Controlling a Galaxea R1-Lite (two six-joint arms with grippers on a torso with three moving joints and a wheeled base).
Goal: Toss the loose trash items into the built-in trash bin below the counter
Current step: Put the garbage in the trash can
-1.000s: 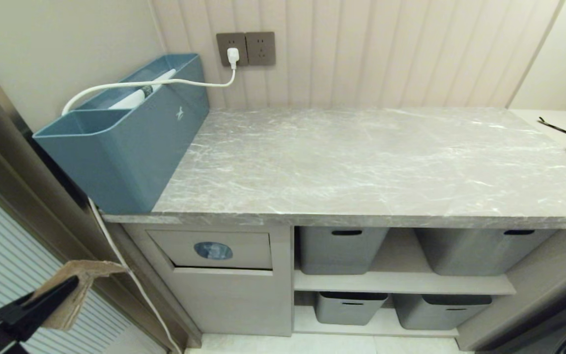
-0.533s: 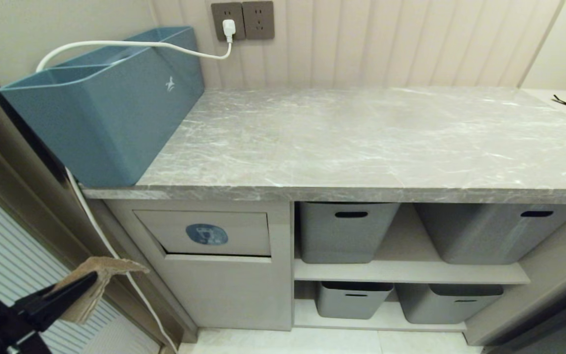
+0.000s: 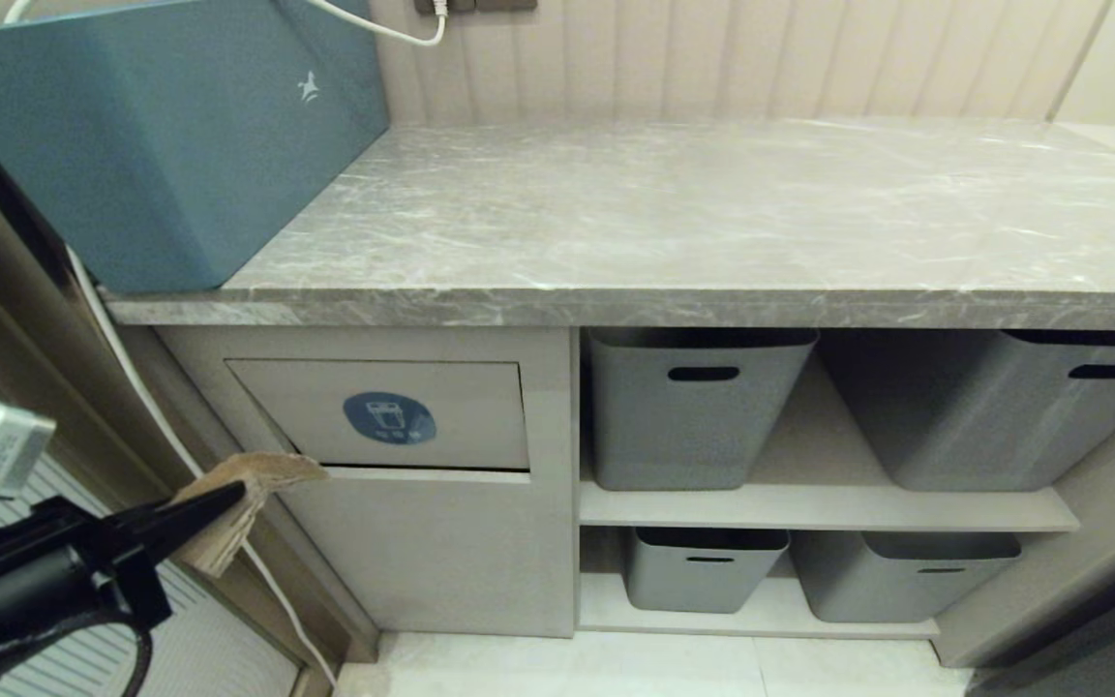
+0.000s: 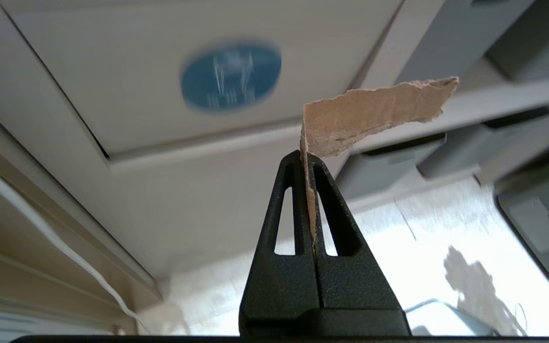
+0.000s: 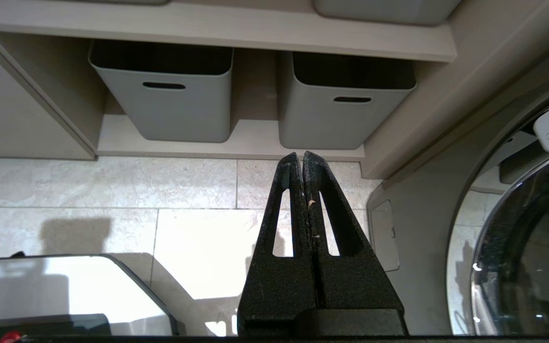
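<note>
Pinching 1 cardboard scrap (image 4: pixel 350 119) tight, the left hand (image 3: pixel 228 499) should nudge the bin flap (image 3: pixel 383 414) inward before releasing; the right hand (image 5: pixel 301 159) hangs closed, empty.

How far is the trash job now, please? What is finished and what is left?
Done: the counter shows no scraps. In hand: the left pincer is shut on a cardboard scrap, near the bin flap. Left: pushing it through the closed flap. The right pincer is shut and empty, low near the floor.
</note>
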